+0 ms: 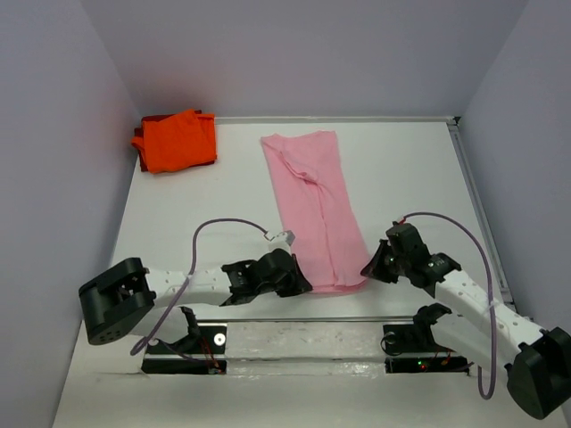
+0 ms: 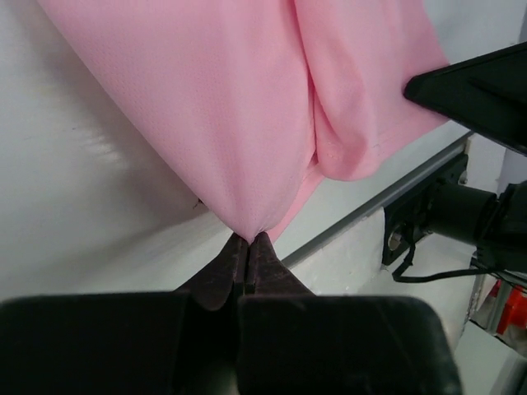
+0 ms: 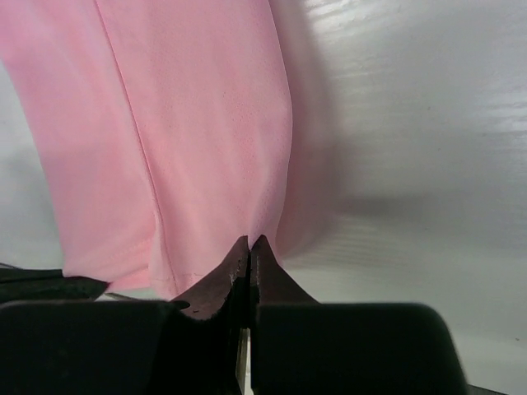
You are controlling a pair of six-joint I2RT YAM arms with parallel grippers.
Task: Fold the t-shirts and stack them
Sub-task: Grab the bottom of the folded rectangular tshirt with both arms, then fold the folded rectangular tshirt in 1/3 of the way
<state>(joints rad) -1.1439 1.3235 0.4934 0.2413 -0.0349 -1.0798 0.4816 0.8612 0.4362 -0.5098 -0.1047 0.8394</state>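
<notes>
A white table is enclosed by plain pale lavender walls at the back and on both sides. A metal rail is seen along its right edge, and soft glare is reflected near its front

light: bright, even | shadows: soft | glare: table | blur: near fingers

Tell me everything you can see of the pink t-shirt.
The pink t-shirt is soft, light pink cloth, folded lengthwise into a long narrow strip with wrinkles near its middle. It lies on the white table, running from the far side toward the arms, slightly slanted. At its near end, the left tool is shut on one corner and the right tool on the other.
</notes>
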